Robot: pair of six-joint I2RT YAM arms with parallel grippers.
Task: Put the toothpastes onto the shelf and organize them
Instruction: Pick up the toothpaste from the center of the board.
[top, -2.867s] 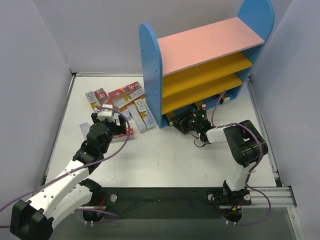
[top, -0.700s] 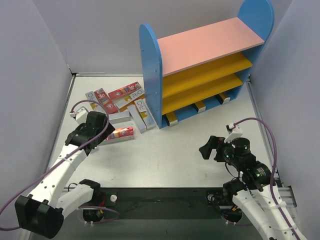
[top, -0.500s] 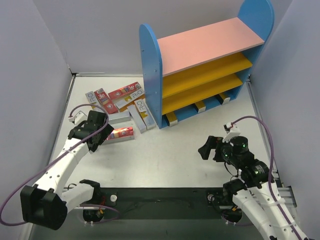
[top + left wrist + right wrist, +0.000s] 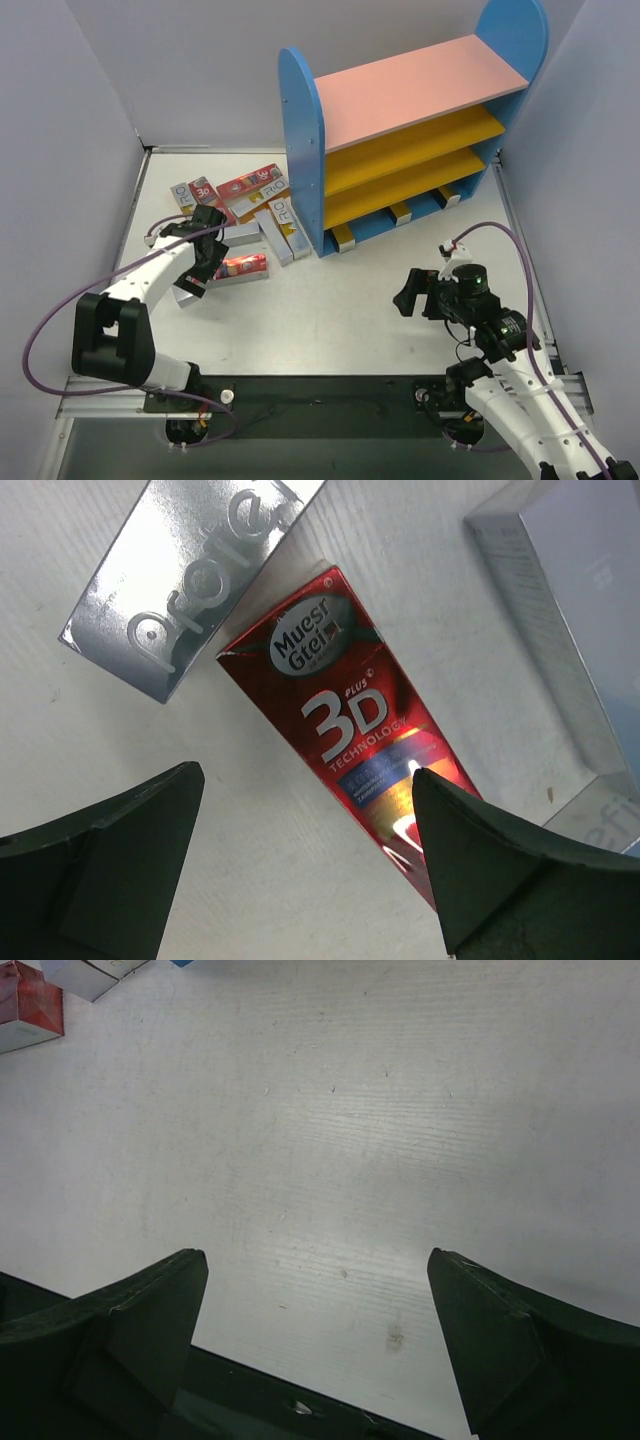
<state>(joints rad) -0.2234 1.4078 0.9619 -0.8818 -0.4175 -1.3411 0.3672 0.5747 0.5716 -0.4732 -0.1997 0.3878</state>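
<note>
Three boxes (image 4: 400, 212) sit on the lowest board of the shelf (image 4: 305, 150); most toothpastes (image 4: 255, 205) lie on the table (image 4: 330, 300). The left hand (image 4: 303, 810) hovers open over a red box (image 4: 350, 730); the right hand (image 4: 315, 1260) is open and empty.

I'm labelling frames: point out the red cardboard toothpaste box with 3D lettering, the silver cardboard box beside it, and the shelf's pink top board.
Red cardboard toothpaste box (image 4: 345, 717), left wrist view, on its 3D lettering.
Silver cardboard box (image 4: 195, 580), left wrist view, on its raised lettering.
Pink top board (image 4: 420, 85), top external view, mid-surface.
</note>
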